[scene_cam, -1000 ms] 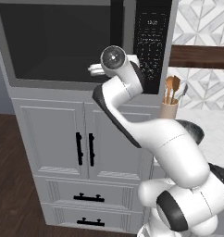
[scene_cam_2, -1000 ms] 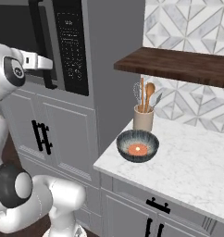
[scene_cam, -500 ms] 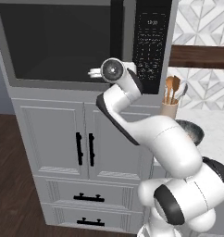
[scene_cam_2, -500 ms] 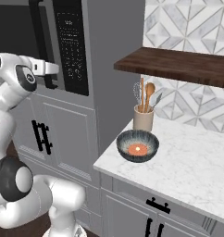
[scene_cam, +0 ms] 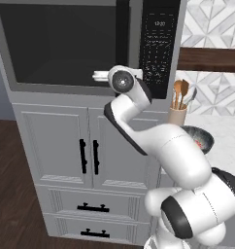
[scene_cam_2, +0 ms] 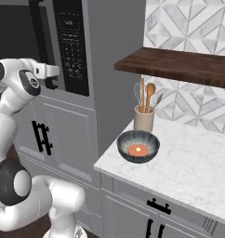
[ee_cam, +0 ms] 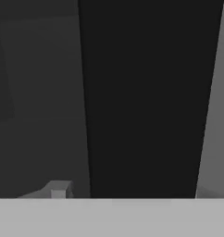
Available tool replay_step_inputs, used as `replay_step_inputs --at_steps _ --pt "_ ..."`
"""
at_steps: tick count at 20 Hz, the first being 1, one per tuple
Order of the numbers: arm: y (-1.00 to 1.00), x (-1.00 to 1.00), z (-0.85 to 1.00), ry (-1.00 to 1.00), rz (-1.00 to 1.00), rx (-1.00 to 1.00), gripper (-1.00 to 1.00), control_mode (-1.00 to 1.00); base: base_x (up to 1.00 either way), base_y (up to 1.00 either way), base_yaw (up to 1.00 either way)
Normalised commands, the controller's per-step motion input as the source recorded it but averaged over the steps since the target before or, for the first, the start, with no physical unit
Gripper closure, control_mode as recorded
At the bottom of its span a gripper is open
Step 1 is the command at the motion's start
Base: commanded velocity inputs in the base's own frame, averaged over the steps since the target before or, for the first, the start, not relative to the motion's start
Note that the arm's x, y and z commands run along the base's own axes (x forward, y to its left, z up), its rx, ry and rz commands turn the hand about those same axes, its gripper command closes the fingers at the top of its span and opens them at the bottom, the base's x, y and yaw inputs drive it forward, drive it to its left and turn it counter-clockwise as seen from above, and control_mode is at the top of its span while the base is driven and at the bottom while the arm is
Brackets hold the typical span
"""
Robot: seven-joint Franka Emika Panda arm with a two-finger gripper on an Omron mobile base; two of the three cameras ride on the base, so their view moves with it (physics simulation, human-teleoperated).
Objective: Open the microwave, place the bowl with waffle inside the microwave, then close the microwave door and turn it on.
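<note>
I had the arm reared up and bent forward, wrist level, claw (scene_cam_2: 53, 82) at the black handle (ee_cam: 144, 97) of the microwave door (scene_cam: 61, 46). The handle stood between the fingertips; whether they pinched it, I couldn't tell. Door shut. Bowl (scene_cam_2: 138, 146) with waffle (scene_cam_2: 137, 149) sat on the bench (scene_cam_2: 198, 167), beside the utensil cup (scene_cam_2: 143, 119).
</note>
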Motion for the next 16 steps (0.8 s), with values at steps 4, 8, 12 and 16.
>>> replay_step_inputs --at_steps 4,8,12,16 --pt "0.74 0.72 -0.48 0.0 0.2 0.07 1.0 -1.0 0.0 0.0 0.0" --pt "0.97 0.27 -0.31 0.02 0.22 0.02 1.0 -1.0 0.0 0.0 0.0" --pt "1.0 -0.23 -0.48 0.0 0.22 0.0 1.0 -1.0 0.0 0.0 0.0" --pt "1.0 -0.74 -0.66 -0.03 0.22 0.0 1.0 -1.0 0.0 0.0 0.0"
